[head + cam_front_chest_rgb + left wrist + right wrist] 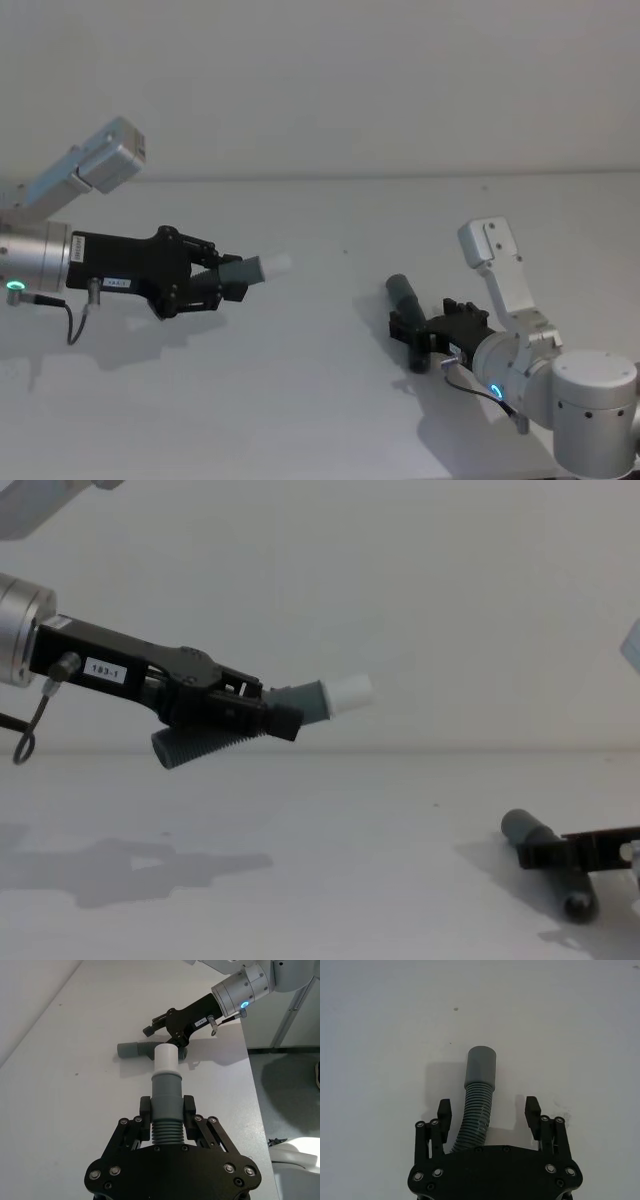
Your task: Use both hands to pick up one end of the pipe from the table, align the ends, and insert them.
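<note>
Ribbing on the short curved dark-grey corrugated hose piece (476,1120), which lies on the plain matte white table (300,420), runs up between the spread fingers of the black plastic right gripper (488,1104). The gripper straddles it wide and seems not to touch it. The piece's wider smooth grey socket cuff (481,1066) lies just ahead of the fingertips, pointing away from the palm. I judge this piece light, bendy along the ribs and stiff only at the cuff. The sound hold is therefore on the ribs close behind the cuff, where the grooves resist slipping and the end will not droop. Farther off, well apart and raised clear of the table, the black plastic left gripper (167,1107) is clamped on the second dark-grey corrugated hose piece (166,1132) at just such a spot. The narrow grey cuff (166,1087) and its white tip (166,1057) stick out straight beyond the fingertips, toward the other hand. A white label (104,669) on the left gripper's body reads "183-1"; a small label (199,1022) on the right gripper is too small to read.
</note>
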Controlling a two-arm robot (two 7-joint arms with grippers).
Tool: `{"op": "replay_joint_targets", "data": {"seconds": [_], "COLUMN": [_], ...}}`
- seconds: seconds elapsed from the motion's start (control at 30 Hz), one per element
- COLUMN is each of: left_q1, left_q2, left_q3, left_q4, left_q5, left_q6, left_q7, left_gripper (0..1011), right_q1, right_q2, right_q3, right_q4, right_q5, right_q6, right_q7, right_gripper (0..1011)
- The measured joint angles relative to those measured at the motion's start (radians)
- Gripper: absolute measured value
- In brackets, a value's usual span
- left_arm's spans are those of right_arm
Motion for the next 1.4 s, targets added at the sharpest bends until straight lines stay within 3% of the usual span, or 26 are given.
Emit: {"op": "replay_joint_targets", "data": {"seconds": [0.17, 0.4, 0.5, 0.57, 0.73, 1.07, 1.4], "left_q1": [0.000, 0.000, 0.000, 0.000, 0.000, 0.000, 0.000], "left_q2": [0.000, 0.000, 0.000, 0.000, 0.000, 0.000, 0.000], "left_q3": [0.000, 0.000, 0.000, 0.000, 0.000, 0.000, 0.000], "left_q4": [0.000, 0.000, 0.000, 0.000, 0.000, 0.000, 0.000], "left_q5": [0.000, 0.000, 0.000, 0.000, 0.000, 0.000, 0.000], "left_q6": [0.000, 0.000, 0.000, 0.000, 0.000, 0.000, 0.000], "left_q7": [0.000, 0.000, 0.000, 0.000, 0.000, 0.000, 0.000], "left_gripper": [344, 343, 343, 343, 344, 343, 344], "right_q1": [0.004, 0.008, 0.009, 0.010, 0.010, 0.012, 0.026], "right_q2": [0.000, -0.002, -0.002, -0.003, -0.005, -0.004, 0.035], "right_q3": [-0.003, -0.004, -0.004, -0.004, -0.004, -0.004, -0.017], "right_q4": [0.006, 0.014, 0.016, 0.017, 0.018, 0.020, 0.030], "right_q5": [-0.005, -0.012, -0.014, -0.015, -0.019, -0.026, -0.039], "right_q6": [0.000, 0.001, 0.001, 0.001, 0.002, -0.019, -0.134], "right_q7": [0.007, 0.015, 0.016, 0.019, 0.022, 0.040, 0.119], "right_gripper": [797, 542, 485, 364, 244, 216, 216]}}
